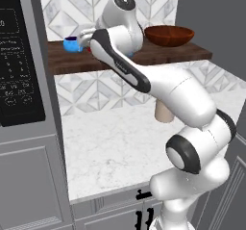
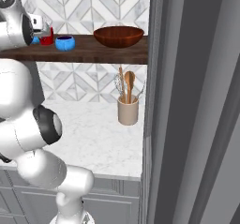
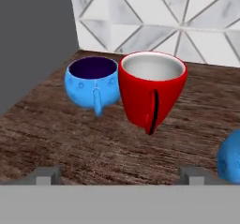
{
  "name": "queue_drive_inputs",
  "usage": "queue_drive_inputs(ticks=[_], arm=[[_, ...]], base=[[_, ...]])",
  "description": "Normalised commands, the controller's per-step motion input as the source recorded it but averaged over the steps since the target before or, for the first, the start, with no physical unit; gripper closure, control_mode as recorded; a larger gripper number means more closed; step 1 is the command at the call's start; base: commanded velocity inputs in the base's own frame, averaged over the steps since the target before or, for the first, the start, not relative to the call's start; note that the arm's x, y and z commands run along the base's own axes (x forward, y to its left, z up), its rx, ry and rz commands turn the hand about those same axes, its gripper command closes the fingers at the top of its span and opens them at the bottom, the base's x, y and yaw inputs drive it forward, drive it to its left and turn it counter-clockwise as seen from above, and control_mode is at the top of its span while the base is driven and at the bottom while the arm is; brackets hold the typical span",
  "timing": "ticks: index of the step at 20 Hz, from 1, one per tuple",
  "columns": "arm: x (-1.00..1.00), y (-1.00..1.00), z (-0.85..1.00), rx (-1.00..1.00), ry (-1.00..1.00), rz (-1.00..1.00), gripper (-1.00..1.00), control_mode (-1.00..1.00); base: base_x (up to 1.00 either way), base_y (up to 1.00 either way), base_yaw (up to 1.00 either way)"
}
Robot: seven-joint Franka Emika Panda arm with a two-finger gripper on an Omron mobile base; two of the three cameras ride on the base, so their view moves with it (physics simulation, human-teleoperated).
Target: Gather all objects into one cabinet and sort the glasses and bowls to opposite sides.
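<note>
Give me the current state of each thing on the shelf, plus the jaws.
Red cup: upright on the shelf, free of the jaws.
Blue cup by the wall: upright, beside the red cup.
Other blue cup: upright, on the red cup's bowl side.
Bowl: upright at the shelf's far end, apart from the cups.
Gripper: jaws open, empty, facing the red cup.
Utensil holder: upright on the counter, spoons inside.

Glossy red cup [image 3: 151,89]; smooth blue vessel [image 3: 92,83]; grainy dark wood shelf [image 3: 93,143]; polished wooden bowl [image 2: 118,36].
</note>
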Motion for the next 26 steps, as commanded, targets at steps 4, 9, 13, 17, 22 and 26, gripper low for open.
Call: queue_drive_inputs(ticks=[4,9,13,17,22,26], arm=[[-1.00,-0.13,0.02,0.00,-0.04,0.00,-1.00,-1.00],[-1.00,-0.40,0.00,0.00,-0.05,0.00,-1.00,-1.00],[-1.00,-0.46,-0.04,0.00,-0.09,0.00,-1.00,-1.00],[-0.45,-0.37,0.00,0.00,-0.02,0.00,-1.00,-1.00],[0.02,-0.28,0.02,0.00,0.00,0.03,-1.00,-1.00],[0.09,-0.35,0.15,0.00,0.00,0.02,-1.00,-1.00]], base=[[0.00,0.00,0.00],[0.00,0.00,0.00],[0.00,0.00,0.00],[0.00,0.00,0.00],[0.00,0.00,0.00],[0.00,0.00,0.00]])
